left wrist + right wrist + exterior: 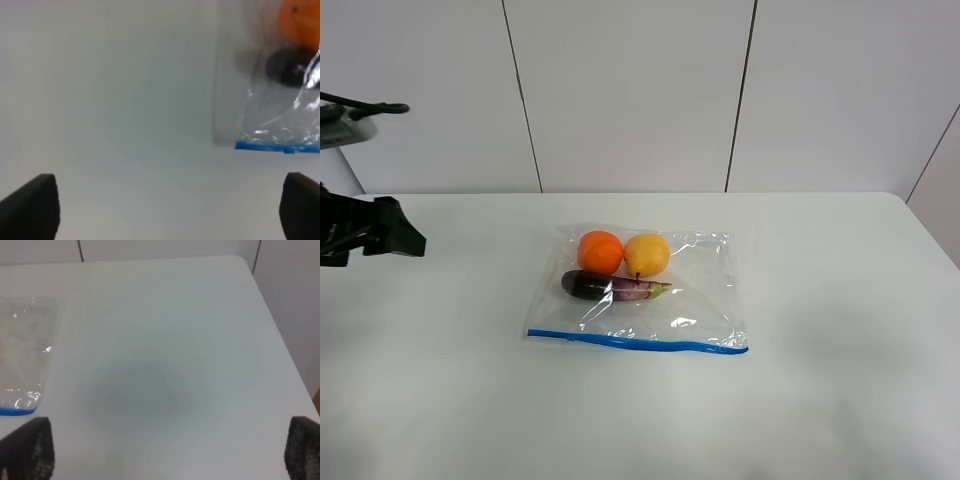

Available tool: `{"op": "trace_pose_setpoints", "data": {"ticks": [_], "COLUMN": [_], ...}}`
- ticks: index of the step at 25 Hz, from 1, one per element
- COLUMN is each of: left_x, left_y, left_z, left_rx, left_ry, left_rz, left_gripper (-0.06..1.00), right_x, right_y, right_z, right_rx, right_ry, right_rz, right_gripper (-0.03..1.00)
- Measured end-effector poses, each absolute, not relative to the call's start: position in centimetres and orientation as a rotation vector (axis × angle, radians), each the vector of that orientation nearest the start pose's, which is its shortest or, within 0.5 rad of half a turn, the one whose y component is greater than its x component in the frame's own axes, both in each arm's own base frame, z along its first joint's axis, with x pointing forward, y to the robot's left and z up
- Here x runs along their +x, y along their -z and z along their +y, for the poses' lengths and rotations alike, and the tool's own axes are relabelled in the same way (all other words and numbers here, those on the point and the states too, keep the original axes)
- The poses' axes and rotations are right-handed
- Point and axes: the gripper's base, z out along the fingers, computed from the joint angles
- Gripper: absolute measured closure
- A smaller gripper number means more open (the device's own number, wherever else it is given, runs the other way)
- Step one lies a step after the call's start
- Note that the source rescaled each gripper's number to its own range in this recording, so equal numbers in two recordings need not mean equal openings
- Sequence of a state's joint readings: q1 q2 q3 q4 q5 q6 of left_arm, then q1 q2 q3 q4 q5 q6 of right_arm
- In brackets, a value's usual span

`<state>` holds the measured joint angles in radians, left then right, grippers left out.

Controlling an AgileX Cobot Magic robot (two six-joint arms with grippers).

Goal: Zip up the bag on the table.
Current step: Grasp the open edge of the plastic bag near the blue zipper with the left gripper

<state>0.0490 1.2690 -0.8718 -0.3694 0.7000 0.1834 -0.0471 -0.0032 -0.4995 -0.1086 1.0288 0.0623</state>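
Table (820, 400): white, with bare surface nearest the exterior camera.
Zipper (640, 343): a blue strip along the bag's near edge, running left to right and dipping slightly toward the right end. Whether it is sealed I cannot tell.
Bag (700, 290): clear and crinkled, lying flat at mid-table. Its long axis runs left to right and its zip edge faces the camera.
Eggplant (605, 286): inside the bag, just behind the zipper and lengthwise along it, with its green stem end to the right.
Orange (600, 252): behind the eggplant, on the left.
Yellow fruit (647, 255): touching the orange, on its right.
Left gripper (167, 210): fingers spread wide and holding nothing, over bare table well left of the bag.
Right gripper (165, 450): fingers spread wide and holding nothing, over bare table right of the bag's zip corner.
Wall (630, 90): pale panels behind the table's far edge.
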Motion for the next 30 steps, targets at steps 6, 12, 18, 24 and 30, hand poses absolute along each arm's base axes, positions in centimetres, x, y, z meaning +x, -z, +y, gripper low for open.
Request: {"op": "trace_pose_setpoints", "data": {"ticks": [6, 12, 18, 24, 30], "left_x": [30.0, 32.6, 33.1, 33.4, 33.6], "left_y": [-22.8, -17.9, -13.6, -11.1, -10.5], "left_z": [-2.0, -3.1, -4.0, -4.8, -4.8], "left_rx": [-0.031, 0.083, 0.151, 0.162, 0.166], "left_ry": [0.531, 0.738, 0.956, 1.133, 1.127], "left_rz": [2.653, 2.742, 2.796, 2.765, 2.756], "left_gripper": [-0.06, -0.06, -0.06, -0.06, -0.06], "right_x": [-0.5, -0.5, -0.5, -0.5, -0.5], "right_y": [-28.0, -28.0, -28.0, -28.0, -28.0], "right_z": [-0.8, -0.8, -0.8, -0.8, -0.8], "right_rx": [0.113, 0.113, 0.113, 0.113, 0.113], "right_ry": [0.120, 0.120, 0.120, 0.120, 0.120], "right_rz": [2.004, 2.004, 2.004, 2.004, 2.004], "right_gripper": [-0.03, -0.03, -0.03, -0.03, -0.03]}}
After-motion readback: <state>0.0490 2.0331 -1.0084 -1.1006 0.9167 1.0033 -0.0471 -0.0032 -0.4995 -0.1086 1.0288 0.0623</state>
